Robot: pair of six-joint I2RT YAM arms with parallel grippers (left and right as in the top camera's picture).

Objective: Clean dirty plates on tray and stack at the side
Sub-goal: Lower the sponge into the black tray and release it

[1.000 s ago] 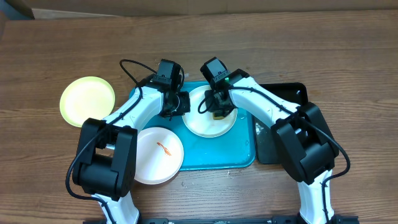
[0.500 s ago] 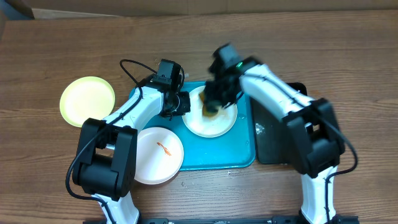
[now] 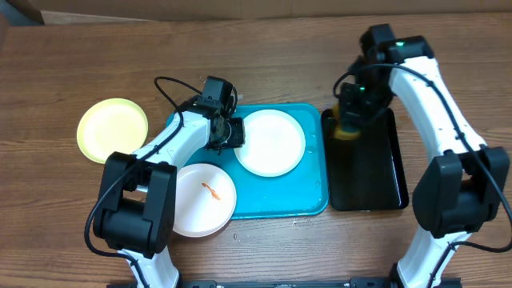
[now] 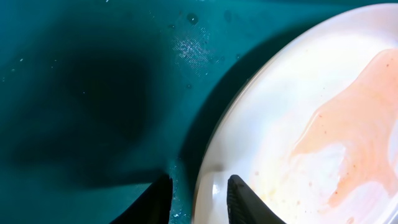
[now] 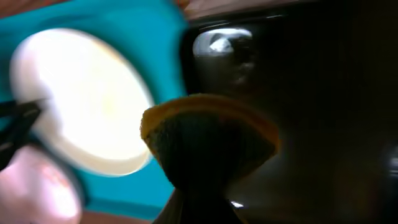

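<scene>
- The left gripper (image 3: pixel 232 134) sits at the left rim of the white plate (image 3: pixel 272 142) on the turquoise tray (image 3: pixel 308 196); its fingers (image 4: pixel 155 202) stand slightly parted astride the rim, not pinching it
- A thin pinkish-orange film covers part of that plate
- The right gripper (image 3: pixel 350 120) is clamped on a yellow sponge (image 3: pixel 346 130) over the black tray (image 3: pixel 368 176)
- A second white plate (image 3: pixel 204 200), with an orange smear, overlaps the turquoise tray's lower-left corner
- The yellow-green plate (image 3: pixel 112 130) lies on the table (image 3: pixel 256 48), well apart to the left

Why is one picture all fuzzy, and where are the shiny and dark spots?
Right wrist view: smeared and out of focus, the sponge soft-edged, the white plate glowing too bright, glare on the black tray. Left wrist view: a dark shadow on the blue tray. Overhead view: sharp, evenly lit.
</scene>
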